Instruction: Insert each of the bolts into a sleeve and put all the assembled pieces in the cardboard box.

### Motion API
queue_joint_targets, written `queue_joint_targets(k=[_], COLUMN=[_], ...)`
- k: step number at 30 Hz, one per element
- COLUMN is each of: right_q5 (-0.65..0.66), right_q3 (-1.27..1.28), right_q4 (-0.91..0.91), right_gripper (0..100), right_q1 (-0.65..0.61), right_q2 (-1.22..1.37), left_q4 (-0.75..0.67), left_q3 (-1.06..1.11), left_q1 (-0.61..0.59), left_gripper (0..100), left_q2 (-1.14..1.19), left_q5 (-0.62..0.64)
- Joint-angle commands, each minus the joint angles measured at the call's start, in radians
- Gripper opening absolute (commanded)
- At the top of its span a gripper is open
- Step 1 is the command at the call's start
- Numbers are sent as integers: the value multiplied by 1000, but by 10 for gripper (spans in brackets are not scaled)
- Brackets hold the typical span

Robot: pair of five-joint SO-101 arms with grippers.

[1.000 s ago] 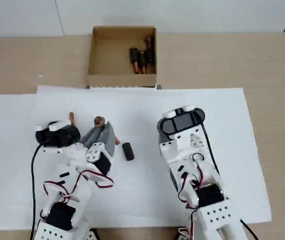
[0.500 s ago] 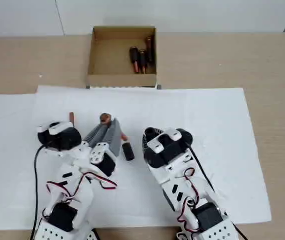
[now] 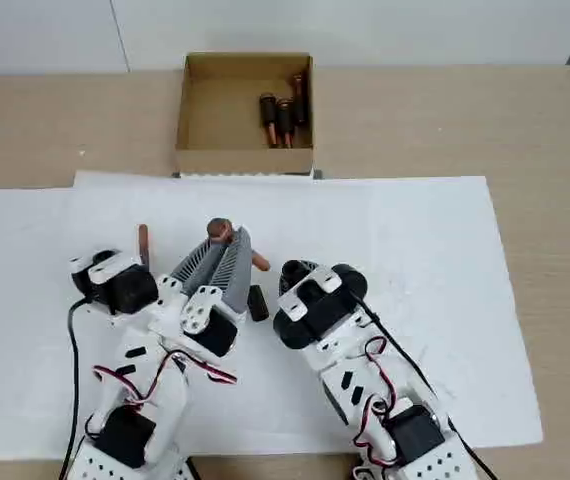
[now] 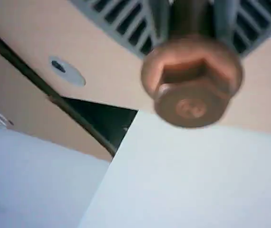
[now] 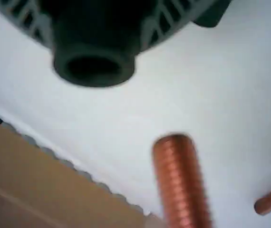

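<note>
A few pieces (image 3: 283,118) are lying in the box (image 3: 197,110); the left gripper (image 3: 223,240) is pinching a bolt (image 4: 192,80) above the paper (image 3: 415,250); the right gripper (image 5: 95,28) is clamping a sleeve (image 5: 93,69) near its thread; joining, boxing and a spare bolt (image 3: 143,240) are awaiting.

Copper bolt (image 3: 219,231) tilted; black sleeve (image 3: 257,303) just beside; second bolt (image 3: 143,240) flat; perhaps three assemblies (image 3: 283,112) in cardboard box (image 3: 215,115).

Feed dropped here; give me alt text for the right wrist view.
The right gripper holds a black cylindrical sleeve, open end facing the camera, over white paper. The tip of a copper threaded bolt is close by, not touching it.
</note>
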Motion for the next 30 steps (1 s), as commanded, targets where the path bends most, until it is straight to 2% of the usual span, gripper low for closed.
queue_joint_targets(k=[1,12,17,30], right_q5=[46,87,124,130], right_q3=[14,14,14,14], right_q4=[-7,-64,-65,-119], right_gripper=[2,2,3,3], right_q1=[-28,-53,-56,-84], right_q2=[-19,-19,-19,-19], left_q4=[-29,-25,31,32], left_q3=[-58,-56,-54,-38], left_q1=[6,34,72,63], left_gripper=[7,6,6,6], left_q2=[-8,-6,-6,-8], left_q5=[6,54,54,48])
